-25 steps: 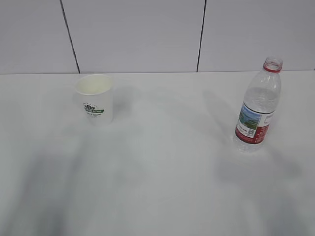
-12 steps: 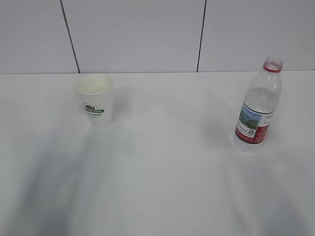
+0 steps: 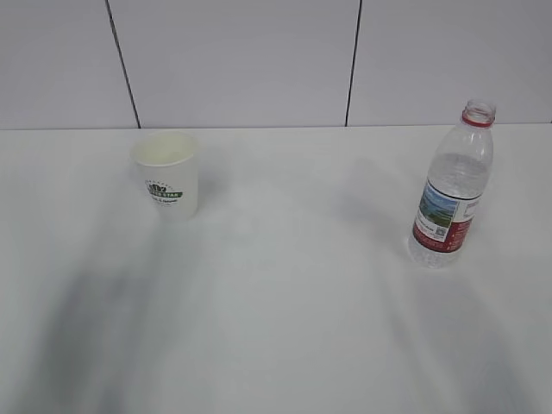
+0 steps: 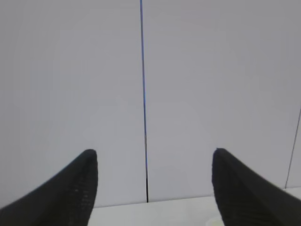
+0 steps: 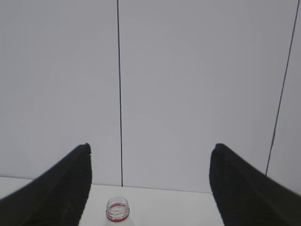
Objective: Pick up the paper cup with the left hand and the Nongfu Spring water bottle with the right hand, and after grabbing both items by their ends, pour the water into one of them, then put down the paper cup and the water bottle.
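1. Left claw (image 4: 153, 188) spread wide, holding nothing — paper cup (image 3: 166, 172) upright toward the desk's (image 3: 285, 285) far left.
2. Right claw (image 5: 149, 186) wide, holding nothing — Nongfu Spring water bottle (image 5: 117, 210) below between its fingers, standing near the desk's right edge.

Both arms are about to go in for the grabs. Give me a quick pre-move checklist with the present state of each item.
1. Paper cup upright on the table, mouth up: ok.
2. Nongfu Spring water bottle upright, apart from the cup: ok.
3. Bottle cap off, neck open for pouring: ok.
4. Left claw open and empty: ok.
5. Right claw open and empty, bottle neck between its fingers low in the right wrist view: ok.
6. Left claw lined up with the cup: cannot tell; only a pale sliver at the bottom edge of the left wrist view.
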